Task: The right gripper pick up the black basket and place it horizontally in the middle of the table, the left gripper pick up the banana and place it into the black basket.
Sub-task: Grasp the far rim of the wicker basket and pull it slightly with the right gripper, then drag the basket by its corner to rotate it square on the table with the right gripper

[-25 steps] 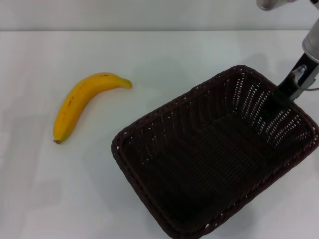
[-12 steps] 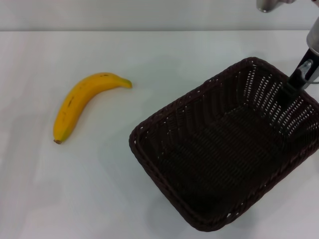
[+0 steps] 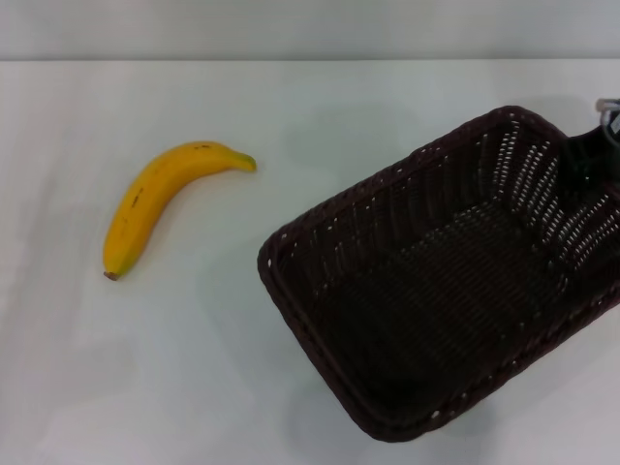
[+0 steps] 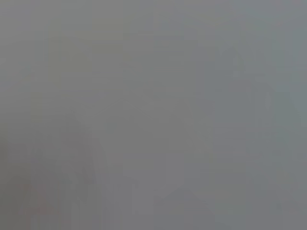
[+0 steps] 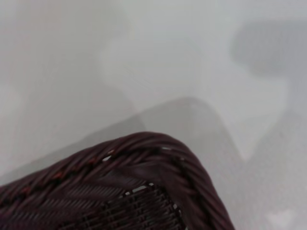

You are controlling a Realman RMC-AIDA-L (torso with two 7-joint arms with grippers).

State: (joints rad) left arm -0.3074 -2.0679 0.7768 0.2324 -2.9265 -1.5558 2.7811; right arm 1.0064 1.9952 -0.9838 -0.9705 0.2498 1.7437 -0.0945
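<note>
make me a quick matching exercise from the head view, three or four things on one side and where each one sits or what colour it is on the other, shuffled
Things:
1. banana
2. black basket
3. table
4. right pincer

Descriptions:
A. plain white, under everything else
B. dark woven wicker, on the robot's right
C. only a sliver at the picture's right edge, by the basket's far corner
D. yellow, lying on the robot's left, apart from the basket

Pairs: 1-D, 2-B, 3-A, 4-C

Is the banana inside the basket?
No, the banana lies on the white table, apart from the black basket.
</note>
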